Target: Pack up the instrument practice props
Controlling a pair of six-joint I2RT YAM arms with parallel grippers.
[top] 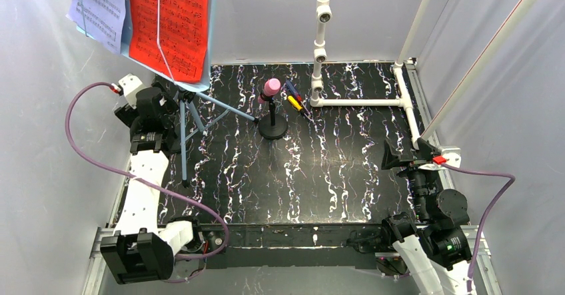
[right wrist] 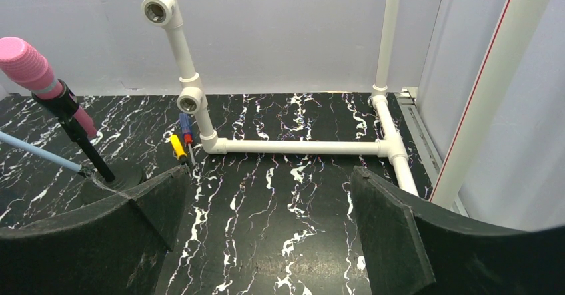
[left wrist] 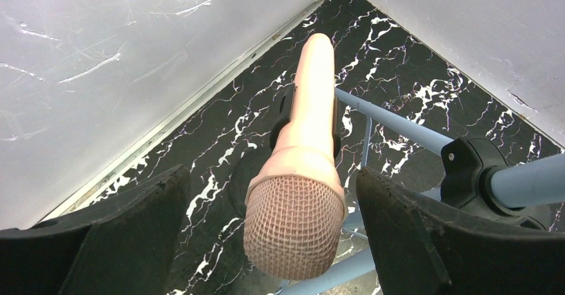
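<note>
Okay, my left pincer point(left wrist: 272, 170) was spread wide, one finger on each side of the beige mic point(left wrist: 313, 88), with gaps on both sides and no contact. The mic's mesh head pointed up at my wrist camera and its handle sloped down and away through a black clip point(left wrist: 281, 125). It stood on the surface point(top: 320, 175) at the far left, near where two walls met, just beside the rack's blue legs point(left wrist: 393, 125). From the top view the beige mic was hidden behind my left arm.

My right pincer point(right wrist: 268, 172) was also spread wide with nothing between the fingers. It hung low at the right side, well apart from every prop and facing the pipe frame point(right wrist: 300, 147).

The pink mic point(top: 271, 86) sat tilted in its holder point(top: 272, 128) near the middle of the far half of the surface. One rack leg reached toward the holder's base; I could not tell if they touched. Two tools point(top: 295, 102) with coloured handles lay between the holder and the pipe frame.

The rack point(top: 210, 35) stood upright at far left on its legs. The red page point(top: 166, 22) was on it and the lavender page point(top: 100, 5) just left of the red one.
</note>
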